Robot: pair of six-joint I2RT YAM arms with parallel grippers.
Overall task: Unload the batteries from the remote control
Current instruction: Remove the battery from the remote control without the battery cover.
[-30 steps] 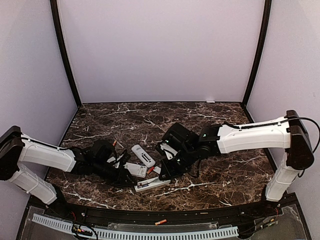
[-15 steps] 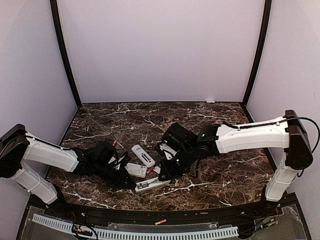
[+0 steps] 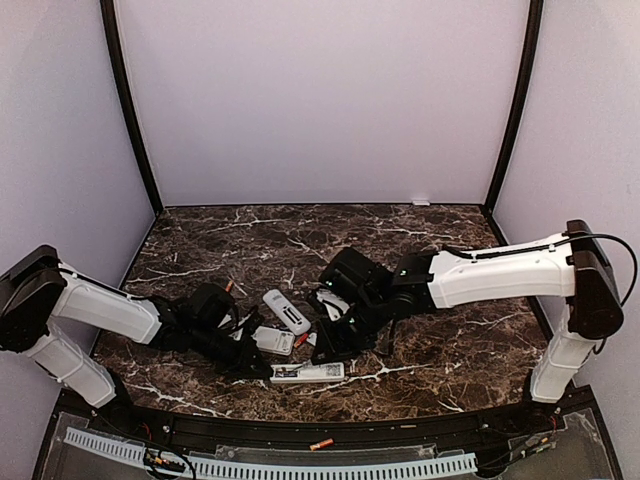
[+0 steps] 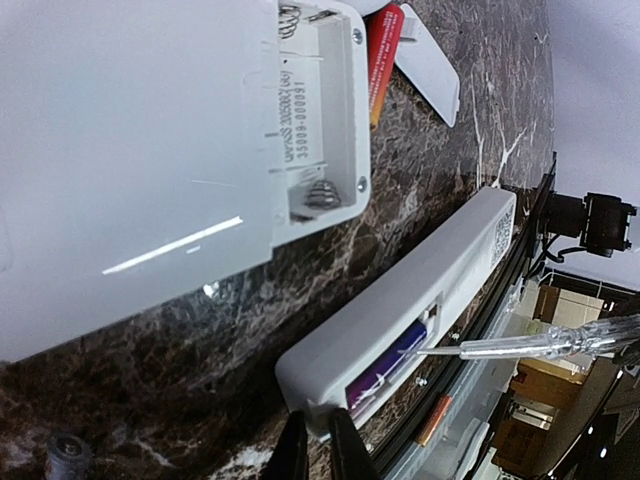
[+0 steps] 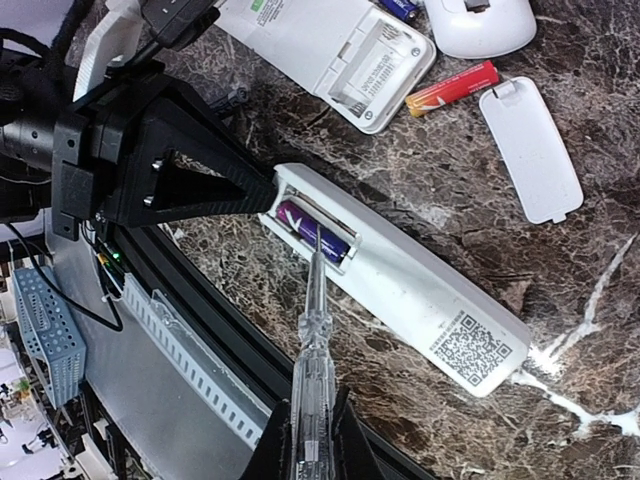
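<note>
Right gripper [image 5: 308, 440] is clamped tight on the clear handle of a screwdriver [image 5: 312, 340], with nothing else in it. Left gripper [image 4: 320, 450] is closed down to a narrow pinch on the end of the remote [image 5: 420, 290], the end with the open battery bay, so it reads as the brace. In the top view the remote [image 3: 308, 373] lies flat at lower centre of frame, near the front edge of the table [image 3: 450, 300]. The one cell left in it is the purple battery [image 5: 315, 230], seated in the bay. In the right wrist view its long axis runs with the remote's, upper left to lower right. The screwdriver comes up from the bottom of the frame, at a slant to that axis, with the tip down in the bay on the battery. I can't confirm actual contact. So the battery sits straight ahead of the right gripper, one tool length out. The right arm has the working reach and the left only anchors. My read is that the next move is a pry sideways and up, across the cell's axis. The main risk is the tip skating off the round body. A red battery [image 5: 452, 88] is already out on the table, beside a loose cover [image 5: 530, 150] and a second remote [image 5: 340, 50] with an empty bay.
</note>
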